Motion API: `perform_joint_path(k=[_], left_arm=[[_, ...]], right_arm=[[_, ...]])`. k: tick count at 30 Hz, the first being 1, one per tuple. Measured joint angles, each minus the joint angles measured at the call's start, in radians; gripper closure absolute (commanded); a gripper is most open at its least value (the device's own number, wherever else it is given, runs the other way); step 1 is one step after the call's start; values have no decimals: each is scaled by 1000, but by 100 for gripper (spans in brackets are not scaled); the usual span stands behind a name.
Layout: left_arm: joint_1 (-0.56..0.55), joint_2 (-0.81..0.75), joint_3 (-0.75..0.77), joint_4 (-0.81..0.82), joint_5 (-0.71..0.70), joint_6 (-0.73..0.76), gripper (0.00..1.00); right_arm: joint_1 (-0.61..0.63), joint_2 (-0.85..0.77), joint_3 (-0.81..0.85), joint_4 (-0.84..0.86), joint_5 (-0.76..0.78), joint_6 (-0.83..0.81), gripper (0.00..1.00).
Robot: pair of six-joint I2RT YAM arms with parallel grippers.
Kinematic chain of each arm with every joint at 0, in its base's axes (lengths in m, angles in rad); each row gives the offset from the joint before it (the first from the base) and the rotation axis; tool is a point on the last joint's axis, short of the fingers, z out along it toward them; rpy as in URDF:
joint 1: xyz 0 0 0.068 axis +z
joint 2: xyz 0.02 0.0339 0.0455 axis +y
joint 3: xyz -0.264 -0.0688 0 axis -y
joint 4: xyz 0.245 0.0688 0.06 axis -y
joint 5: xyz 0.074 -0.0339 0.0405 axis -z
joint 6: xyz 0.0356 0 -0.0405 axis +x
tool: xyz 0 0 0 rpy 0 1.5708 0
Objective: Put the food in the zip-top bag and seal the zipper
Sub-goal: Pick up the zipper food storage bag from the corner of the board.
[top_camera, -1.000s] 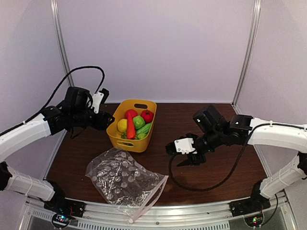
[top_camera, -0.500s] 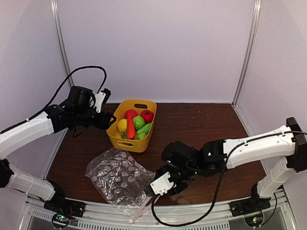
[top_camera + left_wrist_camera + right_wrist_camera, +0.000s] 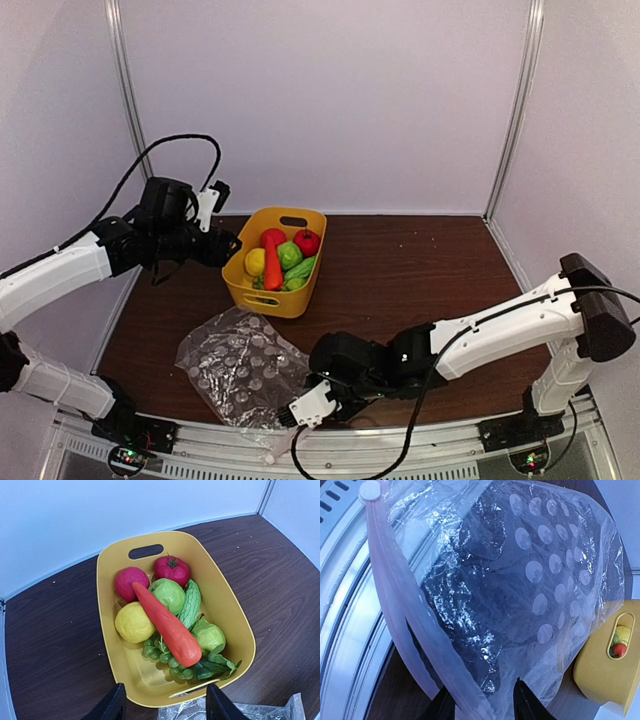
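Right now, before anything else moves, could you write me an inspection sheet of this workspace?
Surface: dark brown wood-grain table.
Job's things: food all in the yellow basket; zip-top bag lies near the front edge with no food visible in it; zipper runs along the side by the right arm.
Clutter: nothing seen.
Grippers: left gripper open and empty above the basket's near end; right gripper has its jaws apart, astride the bag's zipper edge.
Cables: black cable loops above the left arm; second black cable hangs under the right arm.
Surroundings: pale walls, metal posts, metal rail along the front.
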Motion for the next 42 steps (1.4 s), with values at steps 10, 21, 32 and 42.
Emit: perform_joint_path(k=[10,21,32,42], left_arm=[[0,-30,-18,21,-1,0,45],[0,-137,-47,22,-7,0,45],[0,-160,28,-14,-38,42,42],[-1,-40,201,-5,27,41,43]], right_arm=[[22,58,40,44,51,-13,52],[39,122,85,98,133,11,95],[-74,-217,347,-175,9,156,100],[-672,-547,441,-321,-72,256,100]])
